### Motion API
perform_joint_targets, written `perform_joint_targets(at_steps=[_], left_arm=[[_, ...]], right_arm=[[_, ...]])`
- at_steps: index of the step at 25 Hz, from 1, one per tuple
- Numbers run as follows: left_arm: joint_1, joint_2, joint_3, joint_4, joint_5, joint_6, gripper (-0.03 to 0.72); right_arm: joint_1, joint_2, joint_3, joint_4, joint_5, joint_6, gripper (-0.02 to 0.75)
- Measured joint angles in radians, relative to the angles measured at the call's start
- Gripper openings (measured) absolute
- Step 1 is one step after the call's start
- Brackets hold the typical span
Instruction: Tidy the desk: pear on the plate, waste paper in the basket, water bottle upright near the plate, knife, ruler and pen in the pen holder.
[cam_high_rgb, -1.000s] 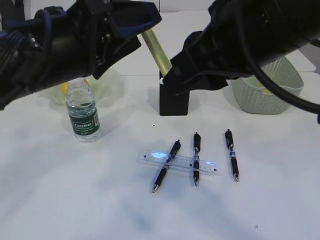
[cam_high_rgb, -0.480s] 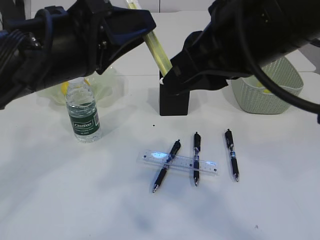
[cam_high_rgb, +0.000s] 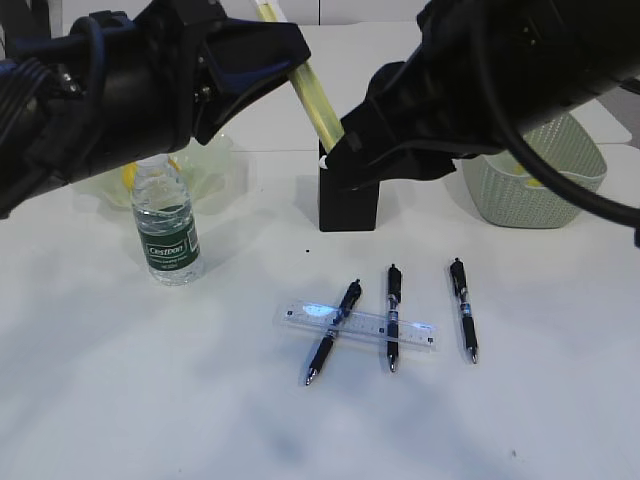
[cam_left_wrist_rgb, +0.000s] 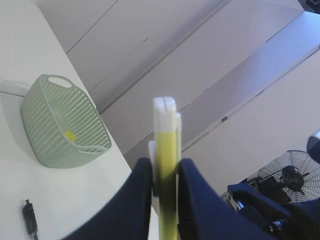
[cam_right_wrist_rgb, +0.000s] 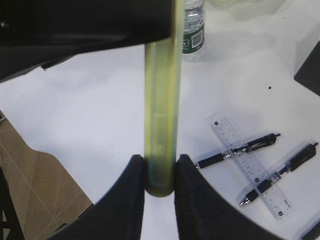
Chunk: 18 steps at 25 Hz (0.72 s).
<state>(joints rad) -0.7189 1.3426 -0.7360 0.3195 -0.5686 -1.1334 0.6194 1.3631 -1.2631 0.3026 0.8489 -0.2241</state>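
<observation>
My left gripper (cam_left_wrist_rgb: 164, 175) just closed on the knife (cam_left_wrist_rgb: 166, 165), the slim yellow cutter; jaws stood apart a sec ago. Right gripper (cam_right_wrist_rgb: 159, 172) still clamped on its other end, w/ the knife tilted above the pen holder (cam_high_rgb: 348, 205). Handover looks near done. Ruler (cam_high_rgb: 358, 323) & pens (cam_high_rgb: 392, 315) wait at 6 o'clock of the holder.

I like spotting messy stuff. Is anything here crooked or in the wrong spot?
Yes. The ruler lies slanted, crossed by two pens, with a third pen loose beside them, none in the black holder. Both grippers, left and right, clamp one yellow knife tilted above the holder.
</observation>
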Motion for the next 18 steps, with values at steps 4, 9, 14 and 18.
perform_joint_targets(at_steps=[4, 9, 14, 18], left_arm=[[0.0, 0.0, 0.0, 0.0, -0.002, 0.0, 0.08], [0.0, 0.0, 0.0, 0.0, -0.002, 0.0, 0.079], [0.0, 0.0, 0.0, 0.0, -0.01, 0.0, 0.079], [0.0, 0.0, 0.0, 0.0, -0.022, 0.0, 0.079]], right_arm=[[0.0, 0.0, 0.0, 0.0, 0.0, 0.0, 0.126], [0.0, 0.0, 0.0, -0.008, 0.0, 0.0, 0.127], [0.0, 0.0, 0.0, -0.012, 0.0, 0.0, 0.172], [0.0, 0.0, 0.0, -0.018, 0.0, 0.0, 0.29]])
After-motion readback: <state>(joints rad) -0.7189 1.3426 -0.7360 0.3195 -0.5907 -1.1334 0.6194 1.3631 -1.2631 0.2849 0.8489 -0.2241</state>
